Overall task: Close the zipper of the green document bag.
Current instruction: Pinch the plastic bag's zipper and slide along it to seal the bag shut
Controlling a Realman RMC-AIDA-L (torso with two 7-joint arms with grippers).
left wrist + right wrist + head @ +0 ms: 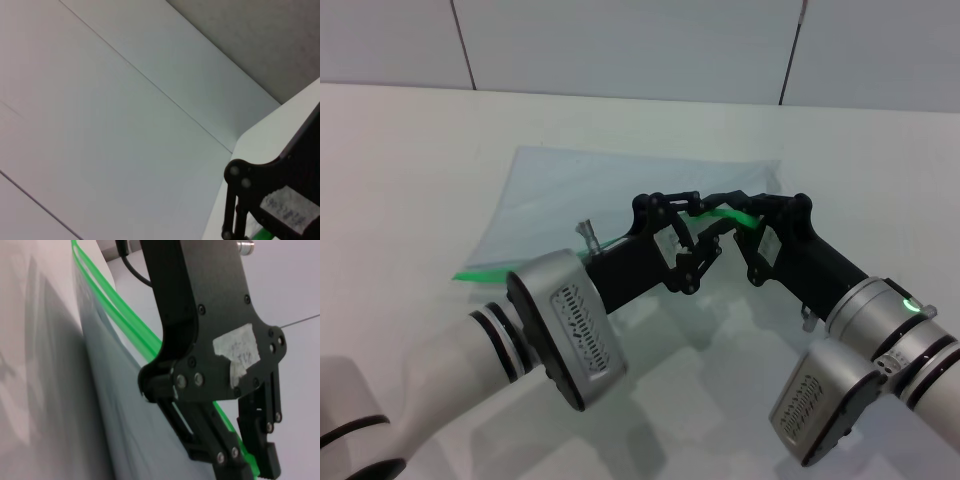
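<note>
The green document bag point(600, 185) lies flat on the white table, pale blue-grey and translucent. Its zipper point(480, 272) runs as a bright green strip along the near edge and arches off the table in the middle. My left gripper point(700, 225) comes in from the lower left and meets the raised strip. In the right wrist view the left gripper point(250, 462) is part open around the zipper point(125, 322), whose two green strips lie apart. My right gripper point(725, 212) reaches in from the right and pinches the same raised stretch. The slider tab is hidden.
The white table point(410, 160) stretches wide around the bag. A pale panelled wall point(620, 40) rises behind its far edge. The left wrist view shows mostly that wall and a black link of the right gripper point(280, 200).
</note>
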